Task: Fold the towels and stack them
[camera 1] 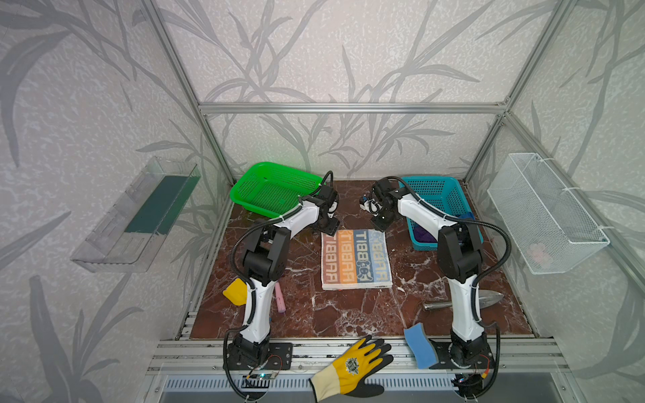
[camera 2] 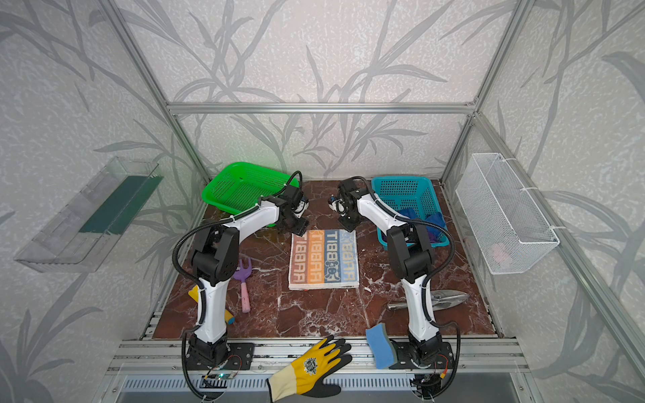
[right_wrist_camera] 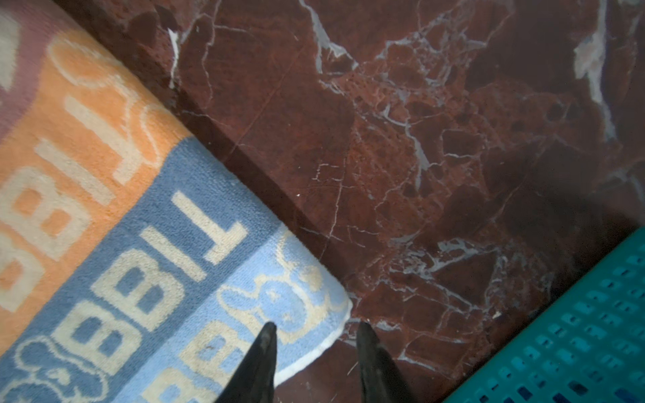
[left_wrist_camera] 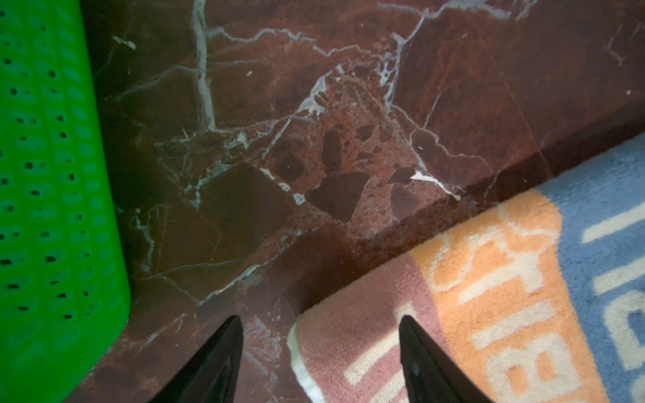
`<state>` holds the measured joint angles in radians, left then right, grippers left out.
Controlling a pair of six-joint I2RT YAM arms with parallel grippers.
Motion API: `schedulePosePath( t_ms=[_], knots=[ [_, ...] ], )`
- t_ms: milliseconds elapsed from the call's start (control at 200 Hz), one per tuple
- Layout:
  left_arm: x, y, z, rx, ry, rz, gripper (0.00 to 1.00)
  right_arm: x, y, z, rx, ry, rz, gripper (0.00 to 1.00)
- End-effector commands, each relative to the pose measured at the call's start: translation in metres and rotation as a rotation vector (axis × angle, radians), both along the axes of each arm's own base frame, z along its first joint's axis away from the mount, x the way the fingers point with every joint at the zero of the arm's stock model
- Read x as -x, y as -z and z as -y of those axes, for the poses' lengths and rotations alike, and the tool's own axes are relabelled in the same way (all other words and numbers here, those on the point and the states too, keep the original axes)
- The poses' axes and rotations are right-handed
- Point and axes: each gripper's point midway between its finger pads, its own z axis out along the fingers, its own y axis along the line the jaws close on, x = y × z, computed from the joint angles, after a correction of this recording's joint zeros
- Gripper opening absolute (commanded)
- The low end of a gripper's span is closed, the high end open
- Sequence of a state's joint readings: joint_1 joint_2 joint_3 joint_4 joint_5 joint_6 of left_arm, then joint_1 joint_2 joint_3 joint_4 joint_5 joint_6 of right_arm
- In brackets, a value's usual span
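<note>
The lettered towel point(camera 1: 356, 260) point(camera 2: 324, 260) lies folded flat mid-table, showing pink, orange and blue stripes. My left gripper point(camera 1: 330, 228) point(left_wrist_camera: 321, 318) hangs open over its far left corner point(left_wrist_camera: 352, 335), with one finger above the cloth and the other above the marble. My right gripper point(camera 1: 380, 225) point(right_wrist_camera: 317, 325) stands open astride the far right corner point(right_wrist_camera: 296, 307) in the same way. The purple towel point(camera 1: 424, 234) and the royal blue towel point(camera 2: 436, 219) lie bunched in the teal basket point(camera 1: 436, 192), partly hidden by my right arm.
A green basket point(camera 1: 275, 188) sits at the back left, close to my left gripper. On the marble table point(camera 1: 349, 314) lie a pink-handled toy rake point(camera 2: 244, 289), a yellow object point(camera 1: 235, 291) and a metal trowel point(camera 1: 488, 300). A blue sponge point(camera 1: 419, 345) and a yellow glove point(camera 1: 352, 366) rest on the front rail.
</note>
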<state>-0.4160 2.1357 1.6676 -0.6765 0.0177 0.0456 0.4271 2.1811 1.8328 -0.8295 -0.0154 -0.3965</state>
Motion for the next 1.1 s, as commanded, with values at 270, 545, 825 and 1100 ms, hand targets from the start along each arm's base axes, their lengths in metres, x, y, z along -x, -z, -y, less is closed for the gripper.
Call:
schedulePosePath(
  t_ms=[270, 545, 825, 1100],
  knots=[
    [0.004, 0.017, -0.023, -0.206, 0.135, -0.067, 0.64, -0.006, 0.014, 0.01, 0.093, -0.059, -0.044, 0.39],
    [0.004, 0.025, -0.022, -0.206, 0.174, -0.114, 0.63, -0.008, 0.019, 0.012, 0.116, -0.075, -0.056, 0.39],
    [0.007, 0.028, -0.021, -0.199, 0.19, -0.129, 0.54, -0.006, 0.029, 0.019, 0.167, -0.105, -0.089, 0.39],
    [0.009, 0.03, -0.019, -0.193, 0.199, -0.14, 0.43, -0.004, 0.043, 0.022, 0.201, -0.127, -0.126, 0.39]
  ],
)
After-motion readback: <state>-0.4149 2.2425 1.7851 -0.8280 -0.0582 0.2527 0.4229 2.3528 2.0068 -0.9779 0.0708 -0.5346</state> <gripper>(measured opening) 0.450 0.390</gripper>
